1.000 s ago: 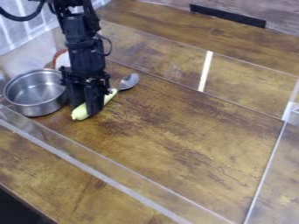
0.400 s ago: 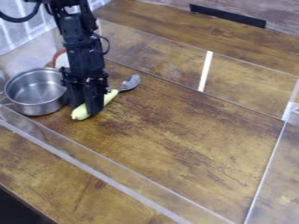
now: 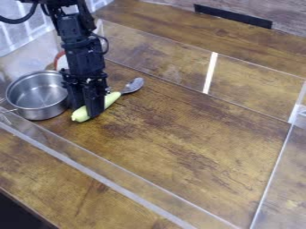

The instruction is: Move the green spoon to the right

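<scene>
The green spoon (image 3: 109,99) lies aslant on the wooden table, its grey bowl end (image 3: 132,85) pointing up and right and its yellow-green handle end (image 3: 80,114) toward the lower left. My gripper (image 3: 88,106) points steeply down over the handle. Its black fingers (image 3: 74,97) stand on either side of the handle and press against it, hiding its middle part. The spoon still rests on the table.
A round steel pot (image 3: 36,94) stands just left of the gripper, close to the arm. Low clear plastic walls (image 3: 120,192) fence the work area at the front and right. A red item (image 3: 56,58) shows behind the arm. A black object (image 3: 233,12) lies at the far edge.
The arm has leaned slightly to the left and the wrist has rolled a little. The spoon and the gripper's tips stay where they were.
</scene>
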`<action>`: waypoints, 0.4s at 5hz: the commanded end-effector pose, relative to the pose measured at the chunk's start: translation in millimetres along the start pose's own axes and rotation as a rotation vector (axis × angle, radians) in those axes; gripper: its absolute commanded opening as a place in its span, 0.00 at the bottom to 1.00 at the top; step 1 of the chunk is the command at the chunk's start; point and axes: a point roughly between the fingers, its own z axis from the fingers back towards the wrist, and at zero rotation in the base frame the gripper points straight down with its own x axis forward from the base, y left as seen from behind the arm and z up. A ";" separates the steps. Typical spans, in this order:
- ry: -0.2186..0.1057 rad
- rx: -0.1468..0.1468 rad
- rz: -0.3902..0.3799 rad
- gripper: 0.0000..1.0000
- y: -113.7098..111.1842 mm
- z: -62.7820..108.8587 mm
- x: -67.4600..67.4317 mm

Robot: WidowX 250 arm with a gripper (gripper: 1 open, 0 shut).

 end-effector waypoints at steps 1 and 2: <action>-0.096 0.024 0.004 0.00 -8.0 32.0 -2.3; -0.112 0.014 0.013 0.00 -20.2 34.7 -5.9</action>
